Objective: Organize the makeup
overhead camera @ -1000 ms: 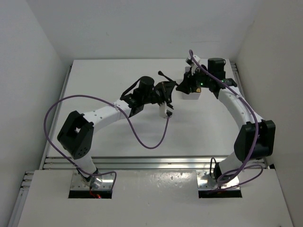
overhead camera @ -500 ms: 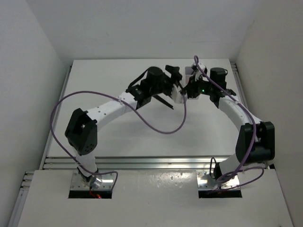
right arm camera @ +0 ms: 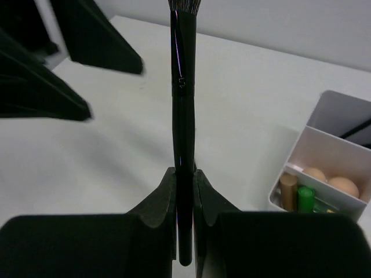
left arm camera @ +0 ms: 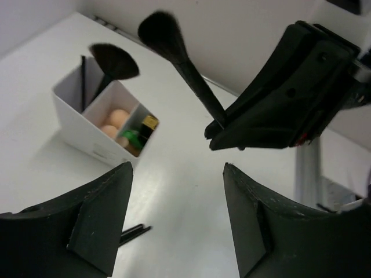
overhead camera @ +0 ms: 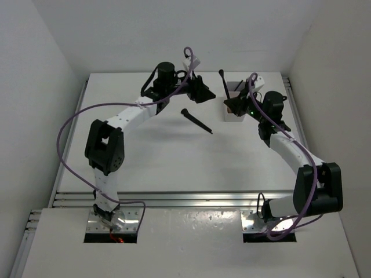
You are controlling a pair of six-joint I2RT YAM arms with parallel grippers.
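Just beside the white box (right arm camera: 322, 152), above the desk (overhead camera: 145, 156), the right gripper (right arm camera: 184, 174) pinches a black brush (right arm camera: 182, 87) by its handle, while the left gripper (left arm camera: 175, 169) is spread wide and holds nothing.

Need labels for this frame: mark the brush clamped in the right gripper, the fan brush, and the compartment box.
held brush (right arm camera: 182, 116), right wrist view, middle of its black handle.
fan brush (left arm camera: 114, 61), left wrist view, its spread bristles.
compartment box (left arm camera: 87, 134), left wrist view, its outer front wall.
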